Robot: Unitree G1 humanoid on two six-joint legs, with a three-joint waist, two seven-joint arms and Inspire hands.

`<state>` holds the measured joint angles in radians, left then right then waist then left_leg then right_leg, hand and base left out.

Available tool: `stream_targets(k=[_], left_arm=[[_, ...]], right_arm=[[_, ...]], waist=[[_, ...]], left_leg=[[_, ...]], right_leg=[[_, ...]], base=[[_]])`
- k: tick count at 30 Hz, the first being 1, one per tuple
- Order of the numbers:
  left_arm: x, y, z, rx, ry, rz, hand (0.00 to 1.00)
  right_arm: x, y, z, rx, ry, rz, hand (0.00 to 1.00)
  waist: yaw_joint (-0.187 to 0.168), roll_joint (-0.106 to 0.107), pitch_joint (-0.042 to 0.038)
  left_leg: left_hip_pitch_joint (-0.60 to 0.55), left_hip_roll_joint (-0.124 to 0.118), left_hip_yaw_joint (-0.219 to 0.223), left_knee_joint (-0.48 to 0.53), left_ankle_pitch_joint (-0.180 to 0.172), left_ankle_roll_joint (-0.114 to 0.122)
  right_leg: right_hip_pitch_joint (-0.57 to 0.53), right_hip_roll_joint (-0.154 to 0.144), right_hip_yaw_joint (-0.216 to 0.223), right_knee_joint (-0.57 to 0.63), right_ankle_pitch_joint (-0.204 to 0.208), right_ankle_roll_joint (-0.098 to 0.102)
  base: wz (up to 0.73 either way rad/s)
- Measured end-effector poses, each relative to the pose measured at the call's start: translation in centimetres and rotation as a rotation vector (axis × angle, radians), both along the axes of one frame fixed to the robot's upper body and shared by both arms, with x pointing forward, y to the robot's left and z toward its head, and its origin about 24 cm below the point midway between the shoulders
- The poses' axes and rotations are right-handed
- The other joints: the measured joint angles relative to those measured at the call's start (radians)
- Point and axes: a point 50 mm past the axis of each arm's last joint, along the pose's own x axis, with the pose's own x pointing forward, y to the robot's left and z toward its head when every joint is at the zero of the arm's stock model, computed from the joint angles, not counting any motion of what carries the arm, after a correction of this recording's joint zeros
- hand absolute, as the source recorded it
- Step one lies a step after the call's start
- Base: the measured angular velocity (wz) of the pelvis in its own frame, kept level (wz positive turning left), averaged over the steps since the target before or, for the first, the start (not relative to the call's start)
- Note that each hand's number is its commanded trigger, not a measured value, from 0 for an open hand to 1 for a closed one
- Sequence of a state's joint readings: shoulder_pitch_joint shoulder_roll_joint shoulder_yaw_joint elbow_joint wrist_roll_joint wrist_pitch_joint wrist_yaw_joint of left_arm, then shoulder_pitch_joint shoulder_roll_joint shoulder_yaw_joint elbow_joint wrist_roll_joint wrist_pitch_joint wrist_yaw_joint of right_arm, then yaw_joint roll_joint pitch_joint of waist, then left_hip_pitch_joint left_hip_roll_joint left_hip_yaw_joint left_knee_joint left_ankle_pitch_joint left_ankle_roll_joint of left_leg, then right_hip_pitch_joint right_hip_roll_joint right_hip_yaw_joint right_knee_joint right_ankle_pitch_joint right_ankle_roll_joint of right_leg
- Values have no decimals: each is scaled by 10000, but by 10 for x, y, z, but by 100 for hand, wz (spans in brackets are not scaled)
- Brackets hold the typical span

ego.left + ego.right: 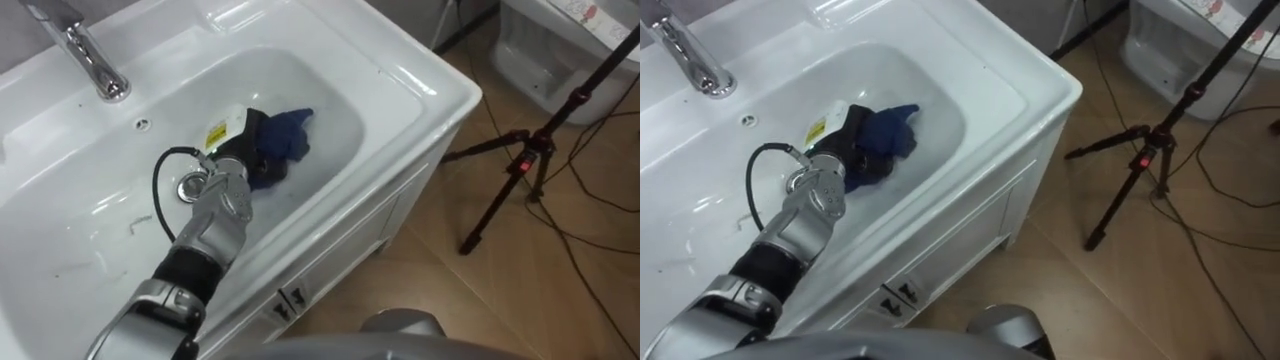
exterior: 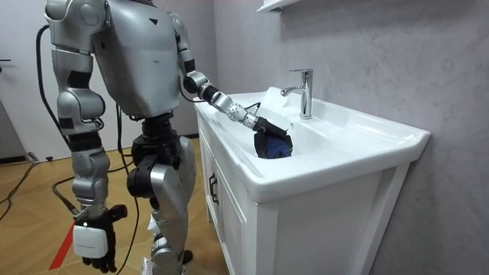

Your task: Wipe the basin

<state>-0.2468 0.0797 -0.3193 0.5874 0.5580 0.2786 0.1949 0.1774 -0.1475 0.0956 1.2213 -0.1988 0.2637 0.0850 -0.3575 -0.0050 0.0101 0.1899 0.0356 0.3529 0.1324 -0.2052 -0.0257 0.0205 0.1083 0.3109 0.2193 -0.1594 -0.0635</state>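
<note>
The left robot hand lies in the glossy white basin against a crumpled dark-blue cloth whose folds hide its fingers, so its grip cannot be told. The right robot hand hangs slack-fingered. A chrome faucet rises behind, and a black tripod stands near the counter.

We can read no text or number anywhere. The yellow label on the left hand bears print too small for us.
</note>
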Motion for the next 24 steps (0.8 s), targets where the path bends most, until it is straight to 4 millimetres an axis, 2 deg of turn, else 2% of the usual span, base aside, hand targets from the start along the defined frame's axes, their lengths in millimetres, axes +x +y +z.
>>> stream_targets(k=[4,7,9,10,12,15,20,24], left_arm=[[0,3,0,-360,-77,405,100],[0,9,-1,-760,-66,975,100],[-1,14,-5,-1296,60,1601,100],[-2,17,-7,-1487,81,1843,100],[-3,22,-10,-2340,213,2658,100],[-5,31,-13,-2717,286,3293,100],[-2,38,-14,-2719,339,3608,100],[-2,52,-13,-2173,282,3663,100]], right_arm=[[-3,-1,0,-127,37,-41,0],[-7,-2,1,-250,131,-149,0],[-12,-4,2,-400,290,-299,0],[-13,-4,2,-452,313,-346,0],[-21,-3,2,-546,513,-484,0],[-28,1,2,-475,701,-649,0],[-31,0,2,-441,745,-937,0],[-26,0,2,-449,555,-812,0]], waist=[[4,44,6],[10,80,9],[28,168,20],[41,165,51],[36,231,59],[27,214,66],[77,210,44],[78,179,15]], left_leg=[[19,33,64,-12,-22,34],[78,54,335,-12,-25,39],[136,52,335,-25,-32,48],[142,53,330,-30,-37,57],[155,47,359,-32,-42,66],[160,92,552,-39,-51,76],[136,113,594,-43,-76,113],[107,143,596,-53,-148,149]], right_leg=[[2,64,217,-134,135,23],[-4,177,457,-147,203,47],[1,187,623,-150,238,71],[-3,180,638,-149,244,79],[-27,247,728,-134,261,101],[-53,309,778,-146,322,97],[-131,377,971,-129,400,127],[-260,481,1050,-1,413,138]], base=[[-18],[-24],[-25],[-20],[-10],[-10],[-11],[-9]])
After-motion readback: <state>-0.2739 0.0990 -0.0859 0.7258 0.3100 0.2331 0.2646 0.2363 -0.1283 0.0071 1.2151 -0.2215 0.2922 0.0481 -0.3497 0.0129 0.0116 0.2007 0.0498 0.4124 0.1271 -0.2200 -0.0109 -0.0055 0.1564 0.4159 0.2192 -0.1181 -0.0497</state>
